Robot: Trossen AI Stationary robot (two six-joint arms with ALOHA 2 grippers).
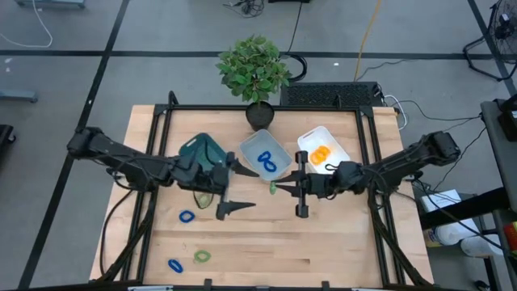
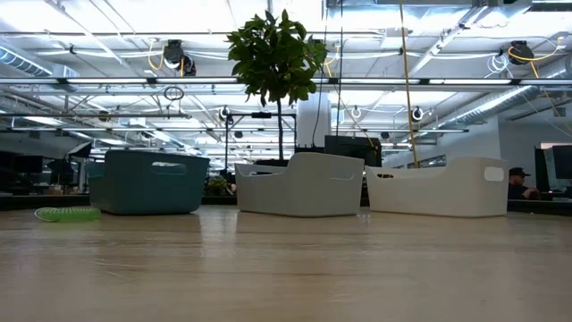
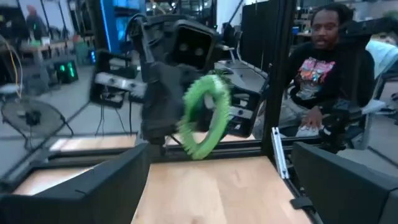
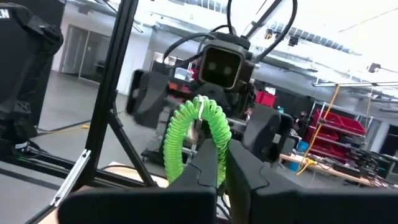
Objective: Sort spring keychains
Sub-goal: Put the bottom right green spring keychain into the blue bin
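A: Pale wood made up the tabletop [image 1: 323, 242], and three bins sat near the potted plant [image 1: 254, 69]: the teal bin [image 1: 199, 150] furthest from it on the left arm's side, the grey-blue bin [image 1: 265, 153] just below it, the white bin [image 1: 323, 149] on the right arm's side.

B: And the arms?

A: They faced each other below the grey-blue bin. The right gripper [image 4: 219, 163] had its jaws pinched shut on a green spring keychain [image 4: 196, 134]; the left gripper [image 1: 230, 190] had its jaws spread wide, holding nothing.

B: Where were the other keychains?

A: Blue ones [image 1: 267, 163] lay in the grey-blue bin, orange ones [image 1: 321, 153] in the white bin. Loose on the wood, well away from the plant, were a blue loop [image 1: 187, 217], another blue loop [image 1: 175, 264] and a green loop [image 1: 202, 256].

B: How would one handle, do you think?

A: Very light and springy, I'd judge. The coil would flex rather than break, and smooth plastic could slip. Pinching across one side of the ring, as the right jaws did, looked the sound hold.
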